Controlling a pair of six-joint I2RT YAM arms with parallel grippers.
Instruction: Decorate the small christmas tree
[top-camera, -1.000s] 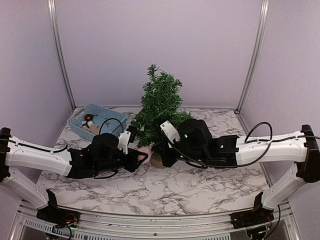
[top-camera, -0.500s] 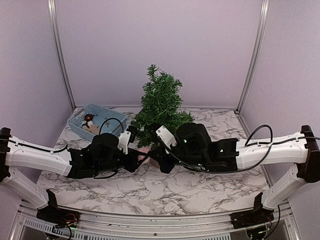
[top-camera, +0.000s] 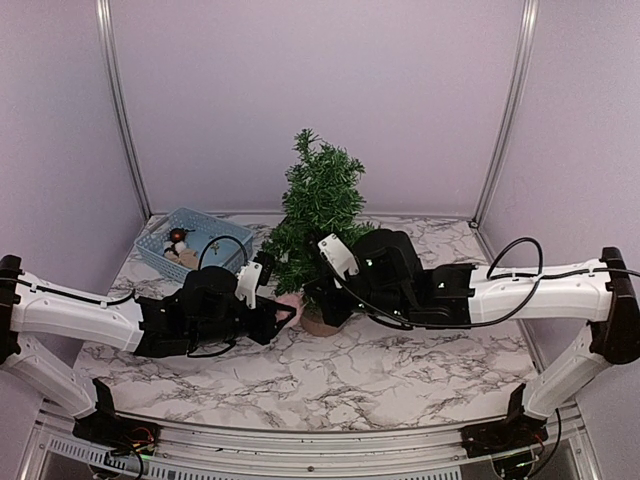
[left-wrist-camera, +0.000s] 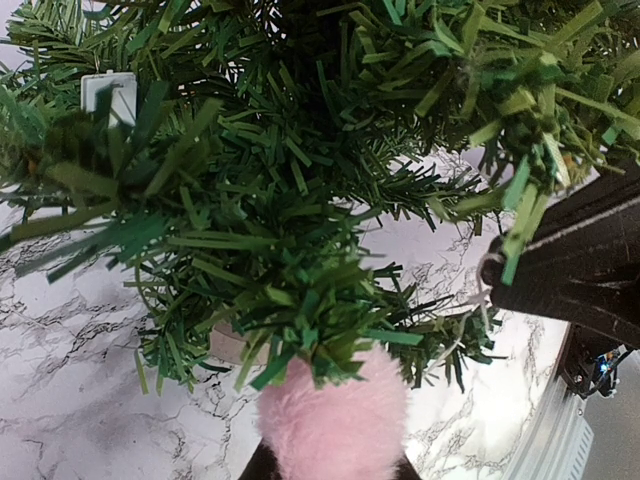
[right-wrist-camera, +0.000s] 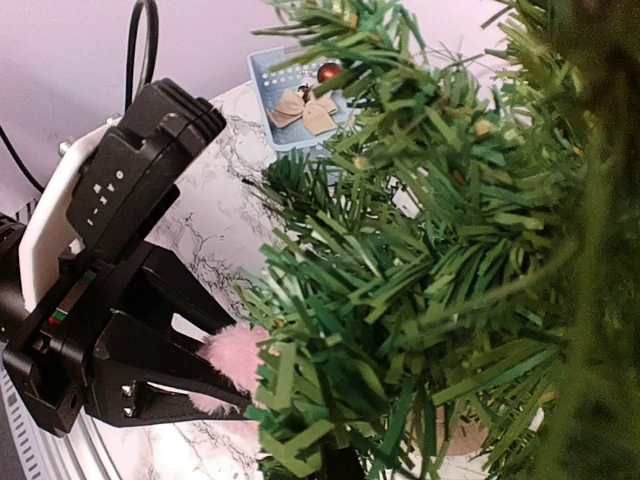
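The small christmas tree stands mid-table on its tan stump. My left gripper is shut on a pink fluffy pom-pom and holds it against the tree's lower left branches. In the left wrist view the pom-pom sits under a branch tip. It also shows in the right wrist view, between the left gripper's fingers. My right gripper is pushed into the lower branches from the right. The left wrist view shows its jaws.
A blue basket with several ornaments sits at the back left, also seen in the right wrist view. A white tag hangs in the branches. The right arm's black body is close to the right of the tree.
My right gripper has risen a little among the tree's lower branches. The left gripper with the pom-pom has stayed put.
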